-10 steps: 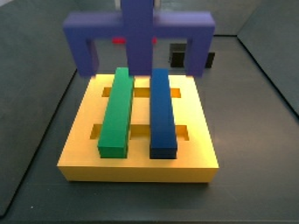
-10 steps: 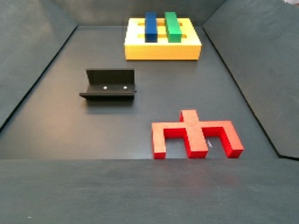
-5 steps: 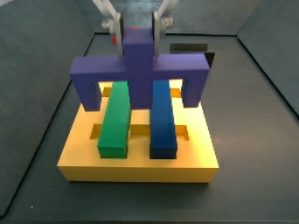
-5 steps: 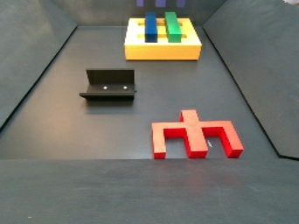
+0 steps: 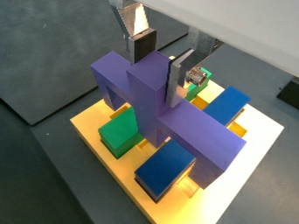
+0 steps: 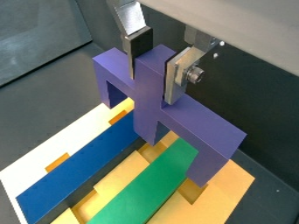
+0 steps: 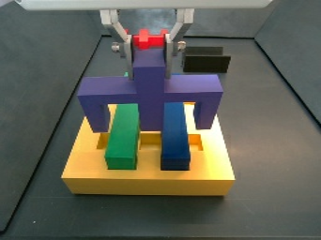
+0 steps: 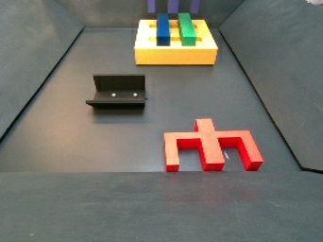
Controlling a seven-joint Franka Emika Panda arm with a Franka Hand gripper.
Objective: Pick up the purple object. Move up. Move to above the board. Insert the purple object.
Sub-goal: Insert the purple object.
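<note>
— Holding what, exactly?

— The gripper (image 7: pixel 149 49) is clamped on the purple object (image 7: pixel 149 92). In both wrist views its silver fingers (image 5: pixel 140 41) (image 6: pixel 135 37) press the raised stem of that piece from two sides, the dark pads flat against it.

— And where is the piece, taking the board as the landmark?

— Over the board (image 7: pixel 148 175), towards its far edge in a side view. The crossbar runs across the green bar (image 7: pixel 122 134) and the blue bar (image 7: pixel 175 135), and the two legs point down at the board outside those bars. In a wrist view the crossbar (image 5: pixel 163 108) covers the bars (image 5: pixel 122 134) (image 5: pixel 169 165) partway along their length, and one leg stands just beside a slot in the yellow surface (image 5: pixel 107 156). Whether the legs touch the board I cannot tell.

— Anything else near the board?

— A red piece (image 8: pixel 212 145), shaped like the purple one, lies flat on the floor well apart from the board (image 8: pixel 176 56). The fixture (image 8: pixel 117 91) stands between them, off to one side. In that side view only a sliver of the purple object (image 8: pixel 169 6) shows above the board. A small black box (image 7: pixel 207 60) sits behind the board, beside the gripper, and a red patch (image 7: pixel 150 38) shows between the fingers above the stem.
</note>
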